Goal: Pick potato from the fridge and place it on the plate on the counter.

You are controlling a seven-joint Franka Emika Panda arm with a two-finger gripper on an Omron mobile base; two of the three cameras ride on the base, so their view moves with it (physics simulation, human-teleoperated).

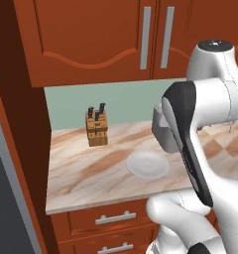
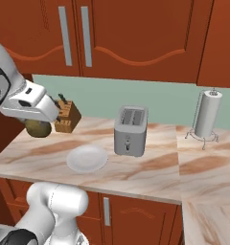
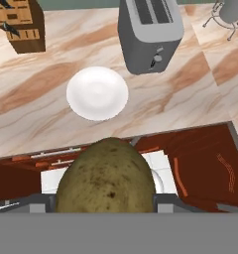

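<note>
The gripper (image 2: 39, 125) pinches the potato (image 3: 106, 178) between its fingers, holding it in the air off the table (image 2: 150, 174) edge so it can travel to the plate (image 3: 97, 93), which lies at twelve o'clock in the hand view, between a knife block (image 3: 21, 25) and a toaster (image 3: 149, 32)

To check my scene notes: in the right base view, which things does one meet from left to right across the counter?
potato in the gripper → knife block → plate → toaster → paper towel holder.
</note>
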